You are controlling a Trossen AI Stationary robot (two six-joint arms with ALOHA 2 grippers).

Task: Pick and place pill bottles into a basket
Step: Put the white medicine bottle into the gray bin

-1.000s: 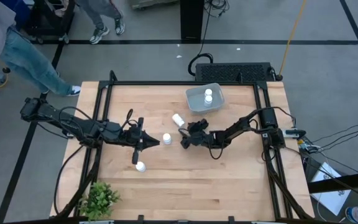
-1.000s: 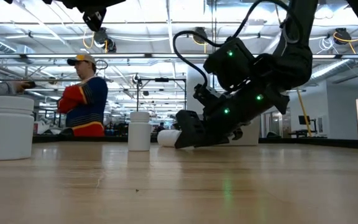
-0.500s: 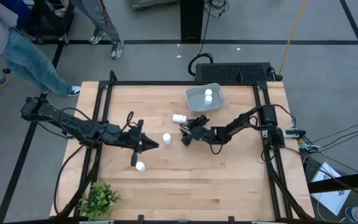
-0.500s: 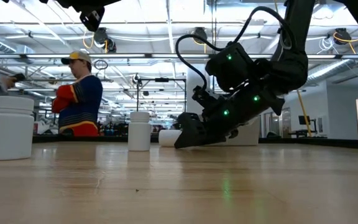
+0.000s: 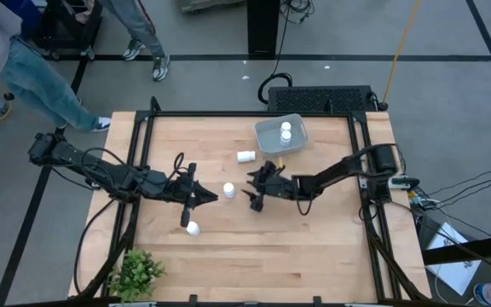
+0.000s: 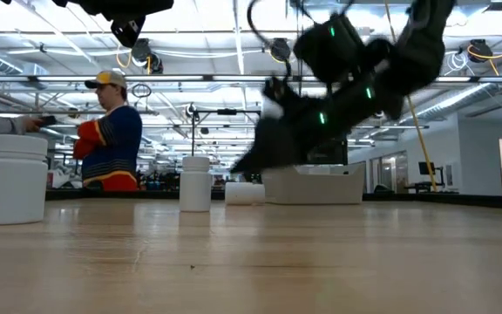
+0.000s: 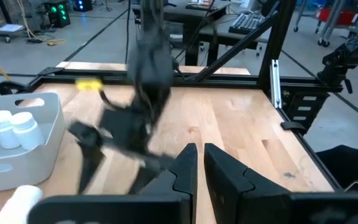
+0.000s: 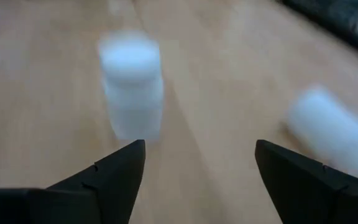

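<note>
Three white pill bottles are on the table. One stands (image 5: 228, 189) between my two grippers, one lies on its side (image 5: 245, 156) farther back, and one stands (image 5: 193, 228) nearer the front. Two more pill bottles (image 5: 285, 131) stand inside the grey-blue basket (image 5: 267, 141) at the far middle. My right gripper (image 5: 252, 192) hangs open above the wood, right of the middle bottle. In its wrist view that standing bottle (image 8: 131, 84) and the lying bottle (image 8: 328, 134) are both ahead, with nothing between the fingers. My left gripper (image 5: 211, 198) is shut, raised just left of the middle bottle.
A small green plant (image 5: 135, 273) stands at the table's near left corner. A black frame (image 5: 147, 136) runs along the table's sides. People stand beyond the far left corner (image 5: 32, 68). Bare wood lies near and right of the grippers.
My right gripper has risen off the table, away from the lying bottle, and rolled its wrist; it stays open. The lying bottle has stayed on the wood, turned a little and ended slightly nearer the far edge.
</note>
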